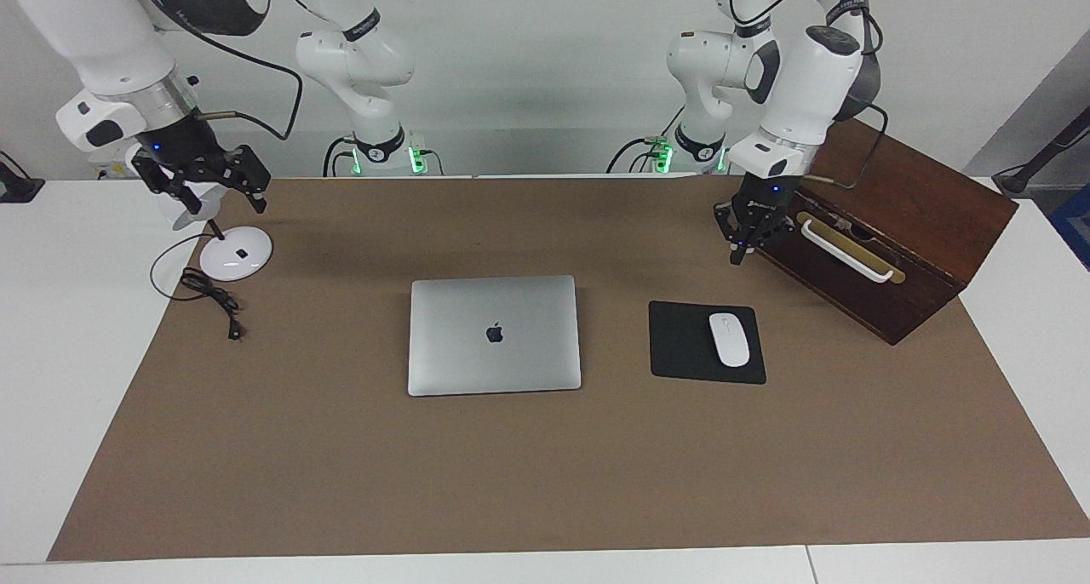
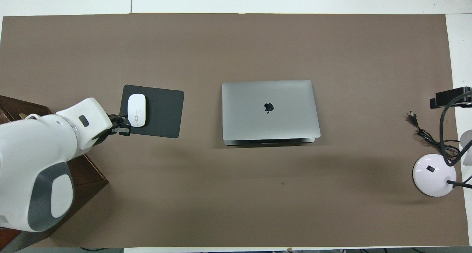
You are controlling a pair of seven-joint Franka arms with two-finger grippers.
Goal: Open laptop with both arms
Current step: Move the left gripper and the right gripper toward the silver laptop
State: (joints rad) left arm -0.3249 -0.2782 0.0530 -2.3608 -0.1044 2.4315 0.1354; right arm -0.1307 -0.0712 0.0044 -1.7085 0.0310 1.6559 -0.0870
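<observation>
Lying closed, laptop; left gripper jaws pressed together, right gripper jaws spread.

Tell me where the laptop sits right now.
The laptop lies closed, mid-mat in the facing view, beside the mouse pad, which lies toward the left arm's end.

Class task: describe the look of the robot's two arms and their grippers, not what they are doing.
Both arms are glossy white jointed tubes with black joint bands and trailing black cables. Each ends in a small black gripper: left gripper, right gripper. A blue light glows on each wrist; green lights glow at the bases.
</observation>
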